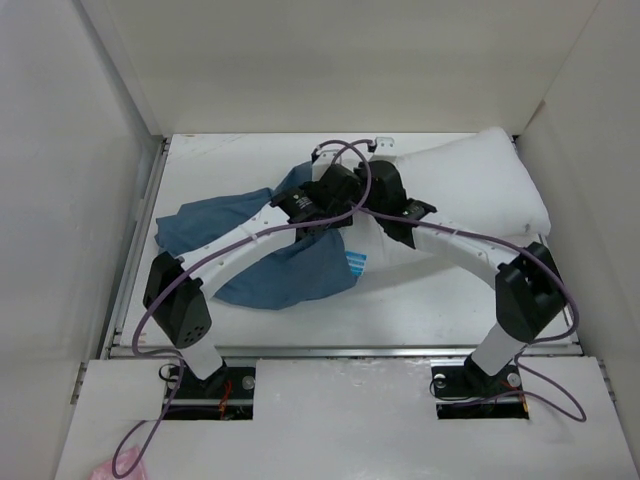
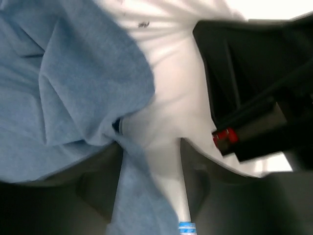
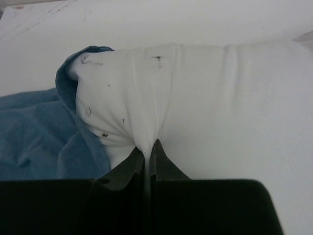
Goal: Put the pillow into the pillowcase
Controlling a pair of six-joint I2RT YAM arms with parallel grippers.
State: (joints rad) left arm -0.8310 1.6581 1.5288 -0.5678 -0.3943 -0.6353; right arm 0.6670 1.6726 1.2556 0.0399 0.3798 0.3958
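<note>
At the left of the desk (image 1: 450, 300) the pillowcase (image 1: 200, 225) lies crumpled. It is a thin, limp blue sack that looks likely to sag, fold over itself and close its own mouth as soon as it is let go. It should weigh next to nothing and is best taken by the hem at the opening, one layer only.

The left arm (image 1: 178, 300) reaches across it to the middle. In its wrist view the left jaws stand parted and released, with a twisted strip of blue cloth and some white cover lying in the gap. Whether either pad brushes the cloth I cannot tell, as that view is close and blurred. A small tag (image 2: 186, 227) with blue print shows at the bottom edge there, probably the pillow's own.

Just to the right, the right jaws are clenched on a pinched fold of the pillow (image 3: 220, 98), its white cover gathered into tight pleats between them. One corner of the pillow sits just inside the pillowcase mouth, the blue rim curling round it. The rest, plump and bulky, stretches to the far right corner of the desk, well outside the sack.

The pillow looks soft, light and springy, so a pinch of cover grips fabric more than filling and may slip. A deeper bite at a corner or seam looks safer.

From above, both arms cover the mouth, so how far the corner is in is unclear. The pillowcase's under layer is hidden.
</note>
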